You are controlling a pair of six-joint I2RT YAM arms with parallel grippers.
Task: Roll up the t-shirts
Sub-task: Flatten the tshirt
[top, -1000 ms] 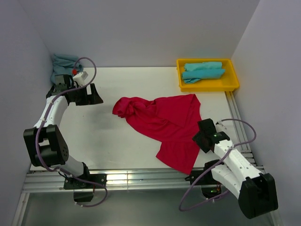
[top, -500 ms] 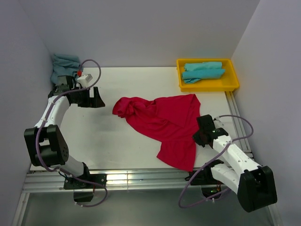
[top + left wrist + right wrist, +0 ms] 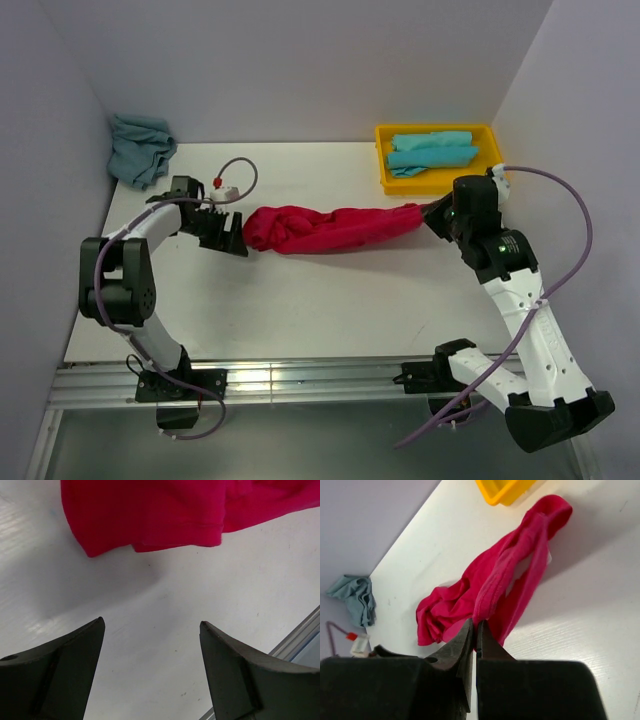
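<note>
Rolled-looking turquoise t-shirts (image 3: 432,150) lie in the yellow tray (image 3: 440,186) upper right, the red t-shirt (image 3: 335,227) stretches bunched mid-frame on the table (image 3: 300,300), right end pinched in the closed right jaws (left jaws wide, empty), and a crumpled turquoise t-shirt (image 3: 140,148) upper left is yet to roll

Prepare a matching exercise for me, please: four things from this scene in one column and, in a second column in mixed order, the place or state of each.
Column one
1. bright red cotton t-shirt
2. crumpled light turquoise cotton t-shirt
3. yellow plastic tray
4. left claw

Column two
A. open, holding nothing
B. at the far right corner of the table
C. at the far left corner of the table
D. stretched into a long band, one end pinched in the right claw

Pairs: 1-D; 2-C; 3-B; 4-A
</note>
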